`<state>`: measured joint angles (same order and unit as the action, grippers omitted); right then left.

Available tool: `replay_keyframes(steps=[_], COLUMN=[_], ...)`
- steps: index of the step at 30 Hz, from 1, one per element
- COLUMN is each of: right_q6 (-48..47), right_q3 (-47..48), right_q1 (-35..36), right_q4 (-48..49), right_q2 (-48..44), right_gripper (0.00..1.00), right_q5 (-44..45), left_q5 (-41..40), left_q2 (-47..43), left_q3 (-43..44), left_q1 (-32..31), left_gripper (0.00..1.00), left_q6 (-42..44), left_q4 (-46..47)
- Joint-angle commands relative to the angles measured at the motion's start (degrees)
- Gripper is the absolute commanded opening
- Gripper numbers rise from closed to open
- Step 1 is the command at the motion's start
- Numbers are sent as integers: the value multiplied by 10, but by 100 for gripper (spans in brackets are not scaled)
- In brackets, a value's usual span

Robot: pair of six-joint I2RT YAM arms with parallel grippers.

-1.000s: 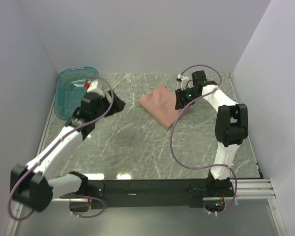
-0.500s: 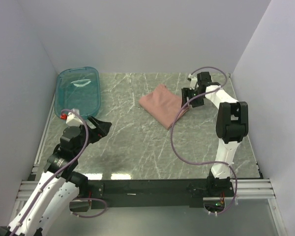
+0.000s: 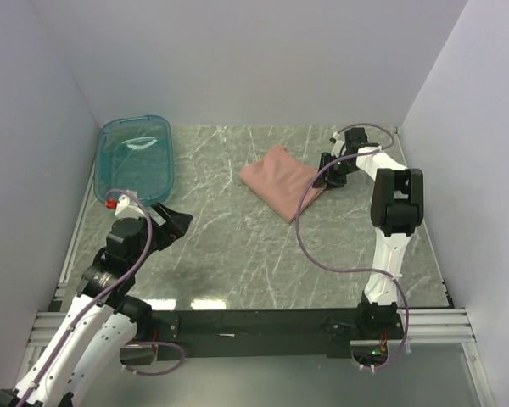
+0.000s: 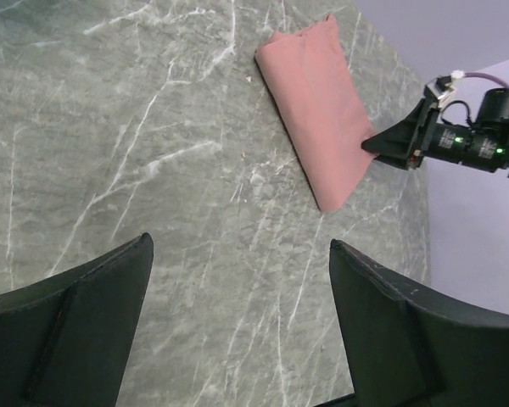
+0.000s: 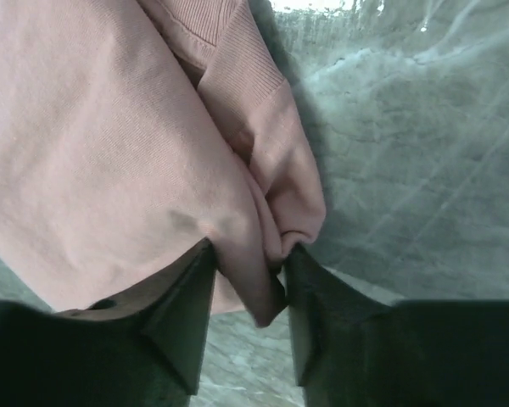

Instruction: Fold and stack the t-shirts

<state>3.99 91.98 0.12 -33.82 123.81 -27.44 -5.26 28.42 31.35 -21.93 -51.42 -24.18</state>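
Note:
The dusty-pink t-shirt (image 3: 277,180) lies folded into a compact bundle on the marble table, right of the middle at the back. It also shows in the left wrist view (image 4: 316,105) and fills the right wrist view (image 5: 110,127). My right gripper (image 3: 324,179) is at the bundle's right edge, closing on a pinch of pink cloth (image 5: 254,263) between its fingers. My left gripper (image 3: 176,222) is open and empty over bare table at the near left, its fingers (image 4: 76,314) wide apart. The shirt's print is hidden inside the fold.
A teal see-through plastic tub (image 3: 136,157) stands at the back left corner. White walls close the table on three sides. A purple cable (image 3: 310,237) hangs from the right arm over the table's right side.
My left arm pulled back from beside the tub to the near left. My right gripper shifted slightly at the shirt's right edge.

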Motion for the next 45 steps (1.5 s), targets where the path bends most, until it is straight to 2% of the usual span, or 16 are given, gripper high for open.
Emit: replay_keyframes(steps=[1,2,4,5,6,10,14,19,22,25,28,31,33,37,40,45], right_q6=[11,8,5,3,2,-35,-126,-202,-233,-249,-260,-267,-268,-271,-288,-398], right_q3=[26,29,34,34,40,90,132,125,118,80,52,21,-6,-62,-100,-128], right_q1=[1,1,-27,-34,-42,-82,-122,-154,-158,-161,-163,-161,-160,-157,-145,-139], right_q4=[-15,-18,-24,-24,-26,-82,-106,-48,-9,50,76,94,105,117,83,-81], right_q2=[18,19,21,20,20,26,16,-12,-16,-33,-52,-80,-109,-177,-225,-281], right_gripper=[43,32,20,3,0,0,0,0,0,7,35,48,53,54,58,59], right_q5=[-24,-24,-23,-24,-23,5,157,338,392,443,450,453,453,433,352,-13], left_q5=[2,0,-3,-4,-4,-4,-3,6,11,15,11,8,5,-2,-22,-66], left_q2=[-21,-25,-28,-27,-27,-18,-14,-13,-2,10,13,5,5,11,15,10], left_q3=[5,5,8,10,11,20,21,6,5,13,19,17,17,27,40,68], left_q1=[1,1,1,1,1,1,1,1,1,0,1,1,1,0,1,1], left_gripper=[89,89,89,89,89,89,89,89,89,89,89,89,89,89,89,95], left_q6=[-17,-17,-17,-17,-16,-11,-7,-12,-10,-4,-2,-1,0,8,20,40], left_q4=[0,-2,-8,-11,-13,-16,-14,5,14,14,9,11,10,2,-10,-47])
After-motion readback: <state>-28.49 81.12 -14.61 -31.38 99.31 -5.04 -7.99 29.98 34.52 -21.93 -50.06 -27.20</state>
